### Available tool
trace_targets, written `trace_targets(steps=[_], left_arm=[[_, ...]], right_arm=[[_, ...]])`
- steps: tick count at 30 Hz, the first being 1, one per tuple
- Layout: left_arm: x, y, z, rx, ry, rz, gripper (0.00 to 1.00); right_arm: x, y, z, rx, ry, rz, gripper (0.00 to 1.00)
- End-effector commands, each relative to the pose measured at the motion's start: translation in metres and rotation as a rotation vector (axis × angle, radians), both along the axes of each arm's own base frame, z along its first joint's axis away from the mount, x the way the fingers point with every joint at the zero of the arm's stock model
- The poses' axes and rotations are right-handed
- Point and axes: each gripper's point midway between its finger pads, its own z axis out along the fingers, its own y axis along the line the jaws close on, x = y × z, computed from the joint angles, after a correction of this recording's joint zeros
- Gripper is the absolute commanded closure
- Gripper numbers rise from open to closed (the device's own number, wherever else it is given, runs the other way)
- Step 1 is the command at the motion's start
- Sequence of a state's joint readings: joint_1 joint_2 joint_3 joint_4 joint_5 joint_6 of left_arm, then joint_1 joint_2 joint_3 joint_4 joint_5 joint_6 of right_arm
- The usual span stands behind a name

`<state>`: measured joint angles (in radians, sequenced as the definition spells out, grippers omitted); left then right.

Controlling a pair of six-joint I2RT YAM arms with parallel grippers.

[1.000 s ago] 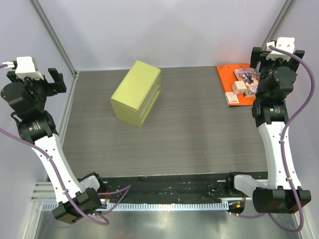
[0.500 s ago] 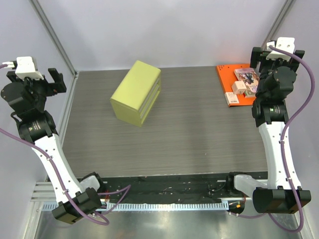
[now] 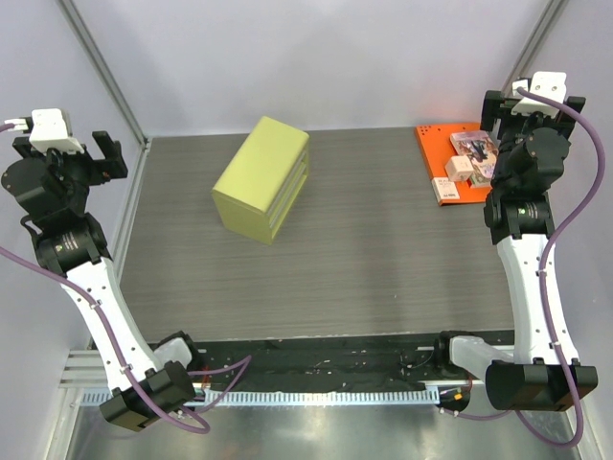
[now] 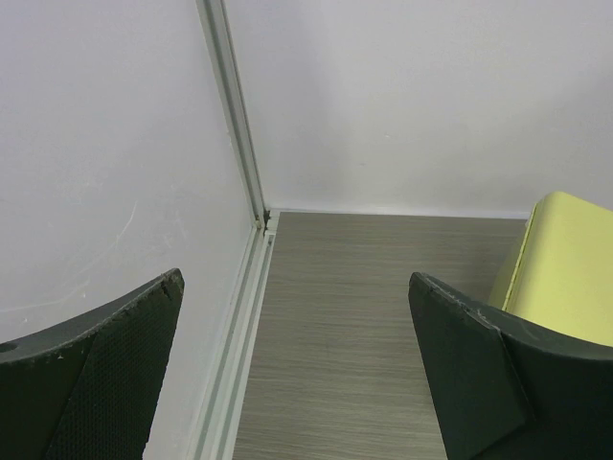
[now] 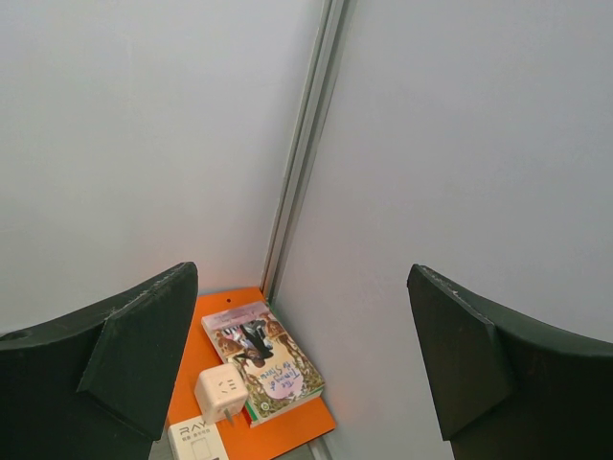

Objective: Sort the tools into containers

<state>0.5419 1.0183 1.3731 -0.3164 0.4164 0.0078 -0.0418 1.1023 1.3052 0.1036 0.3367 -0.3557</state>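
A yellow-green container (image 3: pixel 261 178) with drawer fronts on its right side stands at the back middle of the table; its corner shows in the left wrist view (image 4: pixel 565 259). The tools are out of view in every frame. My left gripper (image 3: pixel 65 151) hangs raised at the far left edge, open, with nothing between its fingers (image 4: pixel 295 280). My right gripper (image 3: pixel 533 105) is raised at the back right corner, open and empty (image 5: pixel 302 271), above an orange board.
The orange board (image 3: pixel 436 144) (image 5: pixel 292 425) lies at the back right and carries a picture book (image 5: pixel 263 359), a white plug cube (image 5: pixel 222 395) and a white box (image 5: pixel 196 443). Enclosure posts stand at both back corners (image 4: pixel 235 125).
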Motion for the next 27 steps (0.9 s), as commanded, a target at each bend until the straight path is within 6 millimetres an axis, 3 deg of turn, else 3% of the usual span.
trace_targets(steps=[1,3,4,9,11,14,27], left_arm=[[0.036,-0.054,-0.084,-0.131,0.162,-0.201,0.00],[0.036,-0.052,-0.072,-0.129,0.137,-0.184,0.00],[0.035,-0.050,-0.064,-0.121,0.122,-0.174,0.00],[0.023,-0.043,-0.003,-0.078,0.005,-0.106,0.00],[0.014,-0.044,0.022,-0.061,-0.054,-0.092,0.00],[0.008,-0.046,0.038,-0.064,-0.084,-0.091,0.00],[0.014,-0.046,0.040,-0.097,-0.076,-0.094,0.00]], right_arm=[[0.029,0.082,-0.069,0.136,0.180,0.439,0.00],[0.027,0.078,-0.054,0.138,0.140,0.412,0.00],[0.025,0.066,-0.046,0.147,0.115,0.348,0.00],[0.014,0.043,-0.005,0.123,0.020,0.225,0.00],[0.011,0.035,-0.003,0.131,0.010,0.177,0.01],[0.007,0.030,0.004,0.132,-0.032,0.156,0.00],[0.008,0.030,0.004,0.136,-0.042,0.156,0.00]])
